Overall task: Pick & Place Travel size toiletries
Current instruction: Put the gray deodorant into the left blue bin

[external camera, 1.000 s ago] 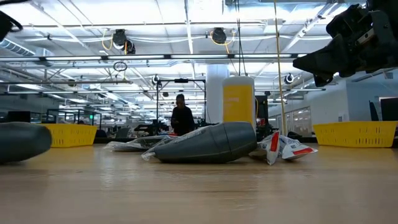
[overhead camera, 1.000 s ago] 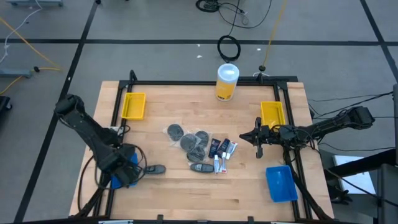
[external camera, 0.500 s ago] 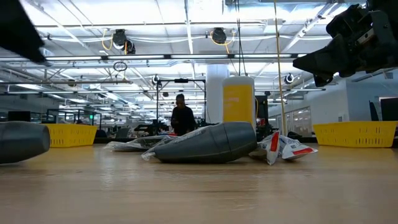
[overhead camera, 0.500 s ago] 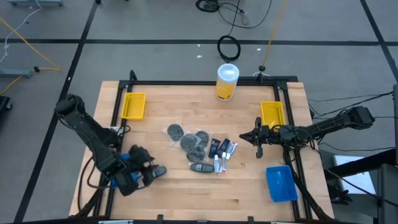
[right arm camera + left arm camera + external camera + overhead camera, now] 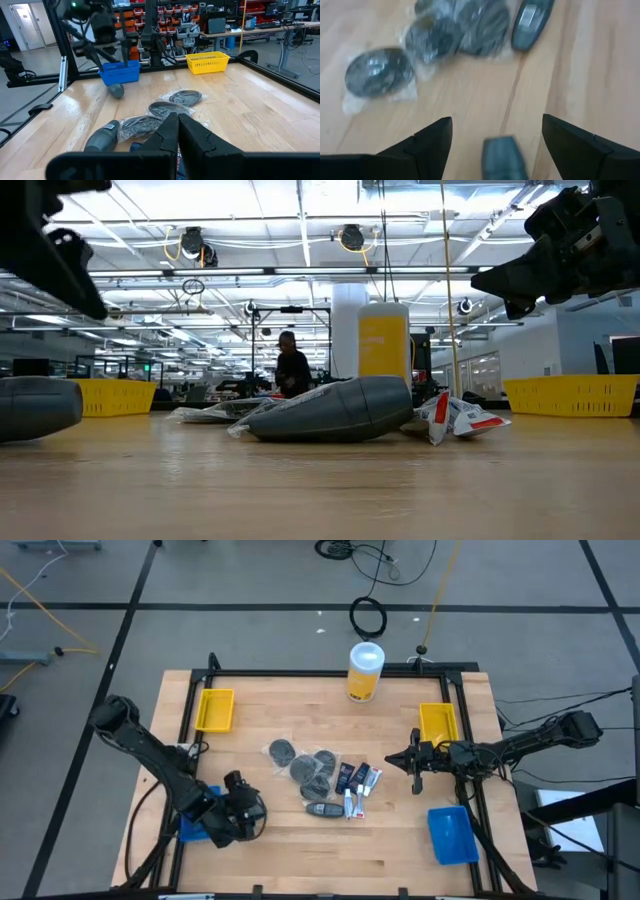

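Hovering my left gripper (image 5: 492, 137), fingers spread, over a grey bottle (image 5: 504, 159); right gripper (image 5: 415, 764) waits closed.

Two yellow baskets (image 5: 216, 710) sit on the table, with two blue bins (image 5: 452, 834), one yellow cylinder container (image 5: 365, 671), two dark grey bottles (image 5: 324, 809), and four wrapped dark grey discs (image 5: 282, 750). There are also three tubes (image 5: 350, 803) and two sachets (image 5: 345, 777).
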You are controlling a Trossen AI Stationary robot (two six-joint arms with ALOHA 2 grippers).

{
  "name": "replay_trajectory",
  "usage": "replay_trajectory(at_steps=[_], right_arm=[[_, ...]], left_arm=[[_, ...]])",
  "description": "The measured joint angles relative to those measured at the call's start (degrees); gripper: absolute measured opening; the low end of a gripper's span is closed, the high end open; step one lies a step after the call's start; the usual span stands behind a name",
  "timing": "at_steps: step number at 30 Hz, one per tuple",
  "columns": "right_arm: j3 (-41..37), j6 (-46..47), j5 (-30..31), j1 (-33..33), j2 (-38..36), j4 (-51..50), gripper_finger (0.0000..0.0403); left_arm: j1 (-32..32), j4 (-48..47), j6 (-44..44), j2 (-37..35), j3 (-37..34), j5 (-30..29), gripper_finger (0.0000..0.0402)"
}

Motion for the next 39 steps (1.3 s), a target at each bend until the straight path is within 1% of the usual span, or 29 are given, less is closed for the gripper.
replay_trajectory(at_steps=[4, 8, 16, 19, 22, 26, 27, 31, 34, 37, 39], right_arm=[[0.0, 0.0, 0.0, 0.0, 0.0, 0.0, 0.0004], [0.0, 0.0, 0.0, 0.0, 0.0, 0.0, 0.0004], [0.0, 0.0, 0.0, 0.0, 0.0, 0.0, 0.0004], [0.0, 0.0, 0.0, 0.0, 0.0, 0.0, 0.0004], [0.0, 0.0, 0.0, 0.0, 0.0, 0.0, 0.0004], [0.0, 0.0, 0.0, 0.0, 0.0, 0.0, 0.0004], [0.0, 0.0, 0.0, 0.0, 0.0, 0.0, 0.0004], [0.0, 0.0, 0.0, 0.0, 0.0, 0.0, 0.0004], [0.0, 0.0, 0.0, 0.0, 0.0, 0.0, 0.0004], [0.0, 0.0, 0.0, 0.0, 0.0, 0.0, 0.0004], [0.0, 0.0, 0.0, 0.0, 0.0, 0.0, 0.0004]], left_arm=[[0.8, -1.9, -4.1, 3.2, 0.0, 6.3, 0.0305], [0.8, -1.9, -7.7, 6.6, 0.0, 9.4, 0.0305], [1.6, -1.5, -7.9, 14.0, 0.0, 15.9, 0.0305], [2.3, -1.1, -8.2, 14.9, 0.2, 18.5, 0.0291], [2.7, -1.1, -8.1, 14.8, 0.2, 20.1, 0.0257], [3.2, -1.3, -7.7, 13.7, 0.0, 20.9, 0.0198], [3.3, -1.4, -7.8, 13.2, 0.0, 21.1, 0.0192], [4.3, -1.5, -7.7, 10.9, 0.3, 21.1, 0.0192], [5.1, -1.6, -6.1, 9.1, 2.0, 21.1, 0.0192], [5.8, -3.7, -5.0, 6.8, 4.6, 23.4, 0.0192], [6.1, -7.9, -5.5, 5.6, 6.9, 25.6, 0.0192]])
